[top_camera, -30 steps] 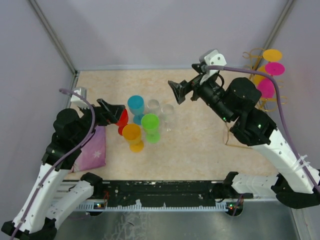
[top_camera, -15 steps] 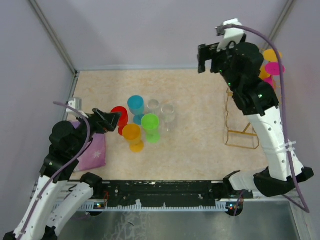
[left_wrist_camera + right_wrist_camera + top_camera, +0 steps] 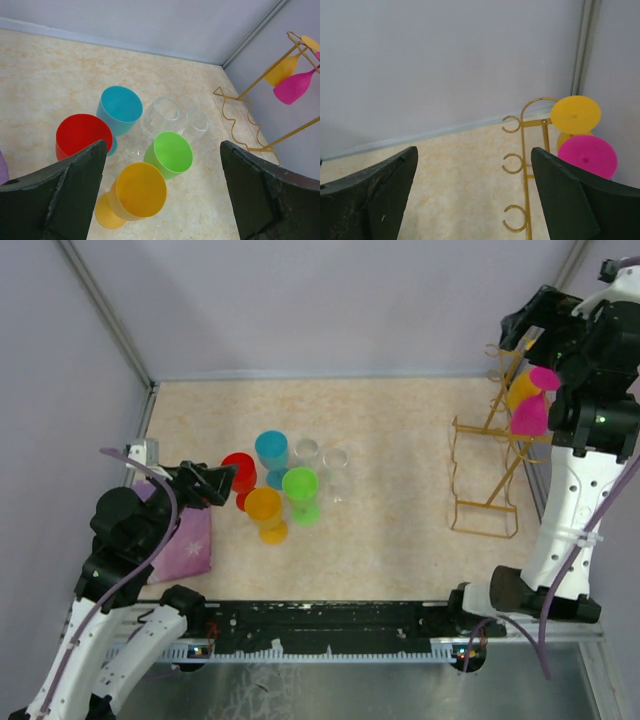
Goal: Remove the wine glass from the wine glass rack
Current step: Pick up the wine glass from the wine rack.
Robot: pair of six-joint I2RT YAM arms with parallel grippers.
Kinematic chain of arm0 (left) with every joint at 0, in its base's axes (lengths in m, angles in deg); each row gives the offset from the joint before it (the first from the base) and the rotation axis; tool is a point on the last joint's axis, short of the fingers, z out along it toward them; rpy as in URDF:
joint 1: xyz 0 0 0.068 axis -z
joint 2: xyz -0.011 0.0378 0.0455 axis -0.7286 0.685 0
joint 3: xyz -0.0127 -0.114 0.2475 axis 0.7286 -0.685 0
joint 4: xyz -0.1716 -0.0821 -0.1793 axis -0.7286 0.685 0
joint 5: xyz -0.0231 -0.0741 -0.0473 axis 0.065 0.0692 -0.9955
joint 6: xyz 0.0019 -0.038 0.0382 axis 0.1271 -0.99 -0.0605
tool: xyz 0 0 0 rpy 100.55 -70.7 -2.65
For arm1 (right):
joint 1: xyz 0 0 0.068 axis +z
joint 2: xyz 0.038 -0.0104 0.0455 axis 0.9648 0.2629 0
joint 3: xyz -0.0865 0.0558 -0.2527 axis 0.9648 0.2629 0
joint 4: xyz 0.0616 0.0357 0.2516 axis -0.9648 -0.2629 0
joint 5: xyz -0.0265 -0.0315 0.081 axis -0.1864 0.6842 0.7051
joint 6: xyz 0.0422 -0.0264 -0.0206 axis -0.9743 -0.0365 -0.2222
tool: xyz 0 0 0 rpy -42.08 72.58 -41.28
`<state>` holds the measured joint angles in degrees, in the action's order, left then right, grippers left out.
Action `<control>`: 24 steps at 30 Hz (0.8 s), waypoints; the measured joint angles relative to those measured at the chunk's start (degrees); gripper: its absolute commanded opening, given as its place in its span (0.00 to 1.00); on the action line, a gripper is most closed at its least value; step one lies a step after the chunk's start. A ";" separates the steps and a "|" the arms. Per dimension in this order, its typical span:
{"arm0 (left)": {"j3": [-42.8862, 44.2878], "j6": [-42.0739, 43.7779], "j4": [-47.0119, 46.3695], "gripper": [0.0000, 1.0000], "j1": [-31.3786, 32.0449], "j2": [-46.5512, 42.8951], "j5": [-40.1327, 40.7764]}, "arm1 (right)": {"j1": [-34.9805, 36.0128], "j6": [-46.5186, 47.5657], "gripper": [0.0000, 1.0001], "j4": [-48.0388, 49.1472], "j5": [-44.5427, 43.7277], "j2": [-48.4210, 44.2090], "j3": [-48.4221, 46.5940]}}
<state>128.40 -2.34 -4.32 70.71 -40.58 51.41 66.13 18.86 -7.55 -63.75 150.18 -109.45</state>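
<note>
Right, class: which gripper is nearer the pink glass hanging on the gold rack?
The right. The right gripper is close beside the pink glass at the rack; the left gripper is far off, by the red glass.

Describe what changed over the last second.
The right arm swung from mid-table up to the far right corner by the wine glass rack, jaws open, holding nothing. The left arm drew back slightly. The six glasses on the table and two hanging glasses stayed put.
</note>
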 measured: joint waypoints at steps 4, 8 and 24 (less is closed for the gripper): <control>0.50 0.79 0.33 0.99 0.00 -0.09 -0.44 | -8.17 -3.58 0.86 -0.74 3.67 2.86 -1.51; 0.50 0.92 1.18 0.99 0.00 -0.50 -1.46 | -14.21 -6.03 0.83 -3.34 5.92 7.08 -3.63; 0.37 3.28 2.75 0.99 0.00 -1.36 -2.60 | -15.52 -3.74 0.86 -13.22 -5.51 15.80 -11.21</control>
<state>128.77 0.94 -1.56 70.71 -41.93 48.81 50.62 15.12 -20.78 -69.26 165.98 -120.66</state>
